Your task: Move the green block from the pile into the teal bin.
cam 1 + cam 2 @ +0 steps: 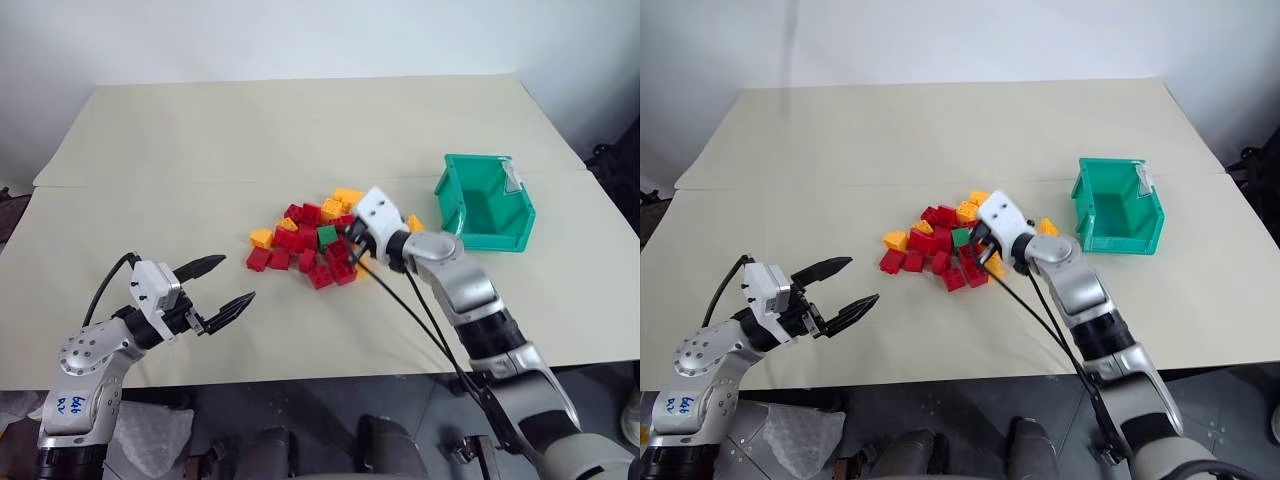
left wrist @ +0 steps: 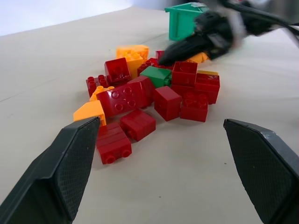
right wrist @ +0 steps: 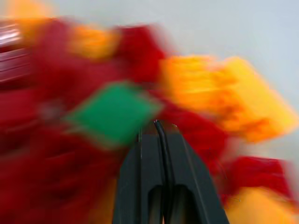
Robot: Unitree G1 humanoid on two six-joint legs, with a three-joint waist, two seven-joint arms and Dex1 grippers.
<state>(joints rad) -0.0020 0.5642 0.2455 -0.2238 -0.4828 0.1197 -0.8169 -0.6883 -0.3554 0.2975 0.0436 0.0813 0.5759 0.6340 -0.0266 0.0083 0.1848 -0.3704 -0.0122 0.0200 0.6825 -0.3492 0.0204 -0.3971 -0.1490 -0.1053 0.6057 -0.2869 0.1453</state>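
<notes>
We see the green block (image 1: 327,236) sitting mid-frame in the pile (image 1: 310,245), hemmed in by red bricks, so our right gripper (image 3: 156,125) comes at it with jaws pressed together, tips just beside it, probably to nudge it free. Our left gripper (image 1: 222,284) waits lower left, jaws wide and empty. The teal bin (image 1: 487,203) stands right of the pile on the desk (image 1: 200,130).

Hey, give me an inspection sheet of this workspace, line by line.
Surface: beige table, covered in joined sheets.
Job's things: green block in the pile of red and orange bricks; teal bin right of it, nothing seen inside.
Clutter: nothing seen.
Grippers: right pincer shut, tips at the green block, holding nothing; left pincer open, apart from the pile.
Cables: black cables along the right arm.
Surroundings: white wall behind.
</notes>
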